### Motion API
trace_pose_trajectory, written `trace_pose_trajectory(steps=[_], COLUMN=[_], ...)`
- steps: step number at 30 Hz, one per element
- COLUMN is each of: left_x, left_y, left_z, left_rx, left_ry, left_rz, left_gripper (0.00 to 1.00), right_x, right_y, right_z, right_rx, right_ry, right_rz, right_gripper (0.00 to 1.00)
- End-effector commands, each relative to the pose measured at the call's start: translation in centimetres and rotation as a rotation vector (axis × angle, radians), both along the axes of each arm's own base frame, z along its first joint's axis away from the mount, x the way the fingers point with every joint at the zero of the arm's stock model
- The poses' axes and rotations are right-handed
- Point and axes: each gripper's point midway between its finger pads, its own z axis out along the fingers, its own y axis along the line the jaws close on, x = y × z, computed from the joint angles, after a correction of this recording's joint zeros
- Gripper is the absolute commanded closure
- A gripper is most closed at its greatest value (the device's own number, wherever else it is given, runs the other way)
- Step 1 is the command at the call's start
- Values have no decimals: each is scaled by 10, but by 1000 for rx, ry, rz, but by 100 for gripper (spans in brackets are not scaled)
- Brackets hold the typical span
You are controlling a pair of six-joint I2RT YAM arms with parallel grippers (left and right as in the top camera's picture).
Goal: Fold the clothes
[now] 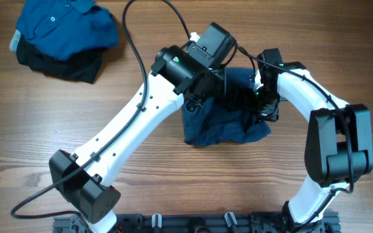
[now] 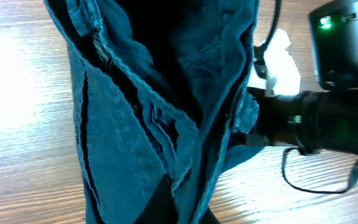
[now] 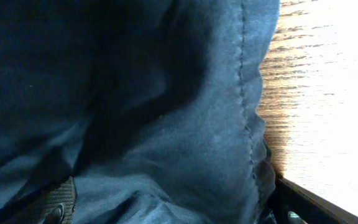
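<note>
A dark blue garment (image 1: 222,126) lies bunched at the table's middle, partly under both arms. My left gripper (image 1: 199,100) is at its left upper edge. In the left wrist view the fingers (image 2: 185,202) are shut on a fold of the garment (image 2: 135,124), which hangs in ridged seams. My right gripper (image 1: 264,107) is at the garment's right side. In the right wrist view the cloth (image 3: 166,112) fills the left and middle of the frame and lies between the fingers (image 3: 173,208), which stand wide apart.
A blue shirt (image 1: 63,26) lies on a black garment (image 1: 67,65) at the far left corner. The right arm's wrist (image 2: 334,118) shows in the left wrist view, close beside the cloth. Bare wooden table (image 1: 37,123) surrounds the garment.
</note>
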Motion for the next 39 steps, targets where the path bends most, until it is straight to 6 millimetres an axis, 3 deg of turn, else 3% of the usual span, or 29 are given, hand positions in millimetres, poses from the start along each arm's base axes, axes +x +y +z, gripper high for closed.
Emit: trace_pose_trajectory(steps=[1, 7, 11, 22, 29, 30, 31, 34, 35, 36, 37, 39], left_x=[-8, -12, -10, -1, 11, 12, 15, 19, 20, 21, 21, 21], left_y=[-17, -30, -40, -57, -75, -76, -80, -87, -88, -90, -90, -91], left_z=[18, 11, 4, -25, -34, -33, -31, -27, -26, -25, -24, -24], left_rx=[-85, -95, -99, -97, -152, -159, -173, -200, -207, -212, -215, -215], left_ry=[-6, 7, 7, 46, 40, 35, 21, -3, -8, -13, -15, -17], left_rz=[-1, -3, -10, 18, 48, 47, 46, 40, 39, 37, 36, 35], left_gripper=[96, 96, 90, 89, 88, 85, 76, 72, 66, 52, 30, 25], right_x=[-20, -13, -14, -14, -11, -11, -13, -16, -17, -18, -19, -21], right_y=[9, -6, -14, -18, -50, -54, -61, -69, -69, -69, -69, -69], right_z=[-22, -15, -10, -6, 19, 22, 31, 46, 52, 57, 61, 73], right_rx=[48, 50, 51, 52, 32, 30, 21, 18, 19, 19, 19, 19], right_ry=[90, 86, 88, 87, 41, 36, 23, -3, -12, -21, -30, -56], right_rz=[-5, -55, -56, -64, -144, -153, -165, -174, -176, -176, -175, -173], right_gripper=[0, 0, 0, 1, 1, 1, 0, 0, 0, 0, 0, 0])
